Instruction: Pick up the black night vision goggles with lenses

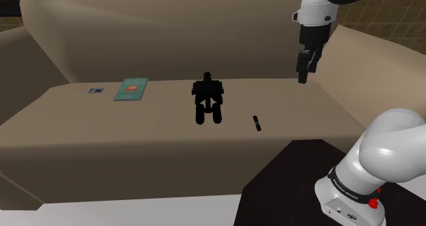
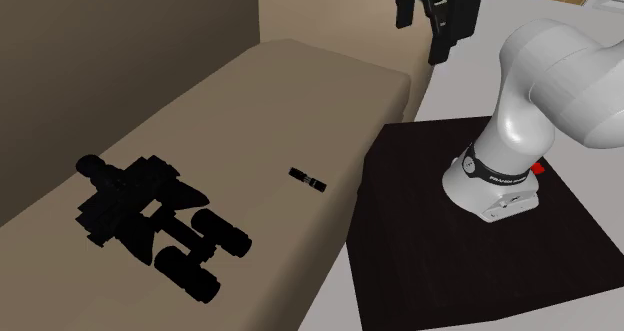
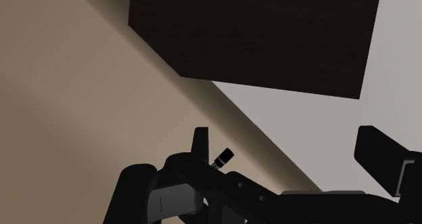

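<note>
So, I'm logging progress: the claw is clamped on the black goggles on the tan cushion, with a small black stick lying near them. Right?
Not quite. The shoulder view shows the claw hanging open in the air, apart from the black goggles and holding nothing. The goggles do lie on the tan cushion, the small black stick near them.

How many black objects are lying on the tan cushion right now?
2. The black night vision goggles lie near the middle of the tan cushion. A small black cylinder lies apart from them, toward the shoulder view's right and nearer the front edge. Nothing seems hidden.
</note>
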{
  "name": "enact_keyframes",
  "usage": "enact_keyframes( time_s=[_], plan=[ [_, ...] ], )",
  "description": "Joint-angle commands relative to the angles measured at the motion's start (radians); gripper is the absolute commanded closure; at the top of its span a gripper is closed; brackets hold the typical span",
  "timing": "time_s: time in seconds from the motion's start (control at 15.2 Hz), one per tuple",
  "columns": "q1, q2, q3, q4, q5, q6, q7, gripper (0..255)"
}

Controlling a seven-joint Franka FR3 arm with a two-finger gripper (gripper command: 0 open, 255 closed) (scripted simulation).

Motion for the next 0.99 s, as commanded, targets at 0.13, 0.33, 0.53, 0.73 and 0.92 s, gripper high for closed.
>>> enact_keyframes(
  time_s=[0.13, 0.33, 0.53, 0.73, 0.92],
  plan=[
    [-0.002, 0.033, 0.029, -0.021, 0.026, 0.067, 0.063, 0],
    [-0.006, 0.095, 0.073, -0.042, 0.06, 0.17, 0.154, 0],
    [-0.011, 0.172, 0.115, -0.047, 0.085, 0.273, 0.243, 0],
    [-0.018, 0.26, 0.153, -0.038, 0.099, 0.374, 0.331, 0],
    [-0.027, 0.358, 0.189, -0.014, 0.102, 0.469, 0.419, 0]
  ],
)
